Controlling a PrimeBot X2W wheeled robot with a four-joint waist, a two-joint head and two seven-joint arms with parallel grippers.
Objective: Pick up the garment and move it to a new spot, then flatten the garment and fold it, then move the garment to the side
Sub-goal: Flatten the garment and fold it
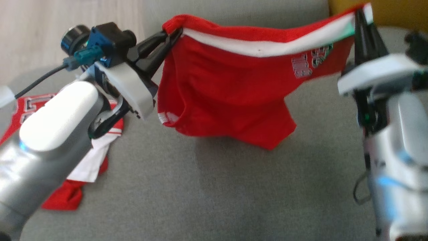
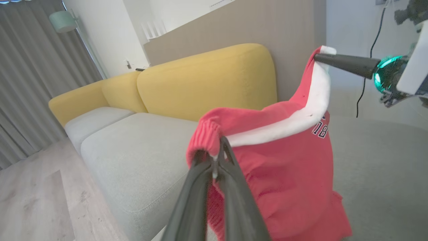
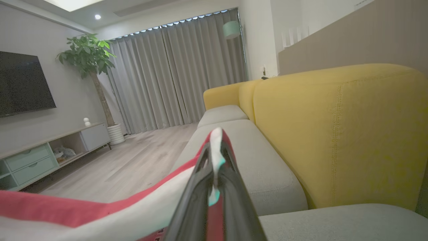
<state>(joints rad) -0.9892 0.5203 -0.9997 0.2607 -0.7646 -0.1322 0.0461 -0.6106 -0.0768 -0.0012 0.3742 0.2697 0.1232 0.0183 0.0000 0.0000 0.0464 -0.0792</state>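
**1. Left gripper** [image 1: 173,33]: two dark fingers pressed together, pinching the red ribbed end of the top hem of the red garment [image 1: 227,90]. In the left wrist view the cloth bunches over the tips.

**2. Right gripper** [image 1: 360,16]: fingers closed on the opposite end of the same hem. The right wrist view shows white cloth squeezed between them, with red edging on either side.

**3. Red garment:** held in the air, stretched between the two grippers, with the top edge sagging a little in the middle.
- A white band [image 1: 267,48] runs just under the red hem.
- Outlined lettering [image 1: 309,62] sits near the right gripper's end; it is blurred and cannot be read in the head view.
- The body hangs in loose folds above the grey seat cushion [image 1: 234,187].
- Whether its lowest corner touches the cushion cannot be told.

**4. Second garment** [image 1: 90,164]: red and white, crumpled on the same cushion at the robot's left. It is partly hidden under the left forearm [image 1: 50,124] and lies apart from the held piece.

**5. Sofa:** grey seat cushions with yellow backrests [image 3: 334,134], against a beige wall panel [image 2: 250,30].

**6. Room, right wrist view:**
- pale wooden floor [image 3: 133,167]
- grey curtains [image 3: 174,73]
- potted plant [image 3: 90,57]
- wall-mounted television [image 3: 23,83]
- low cabinet [image 3: 33,157]
- mint-green lamp shade [image 3: 231,29]
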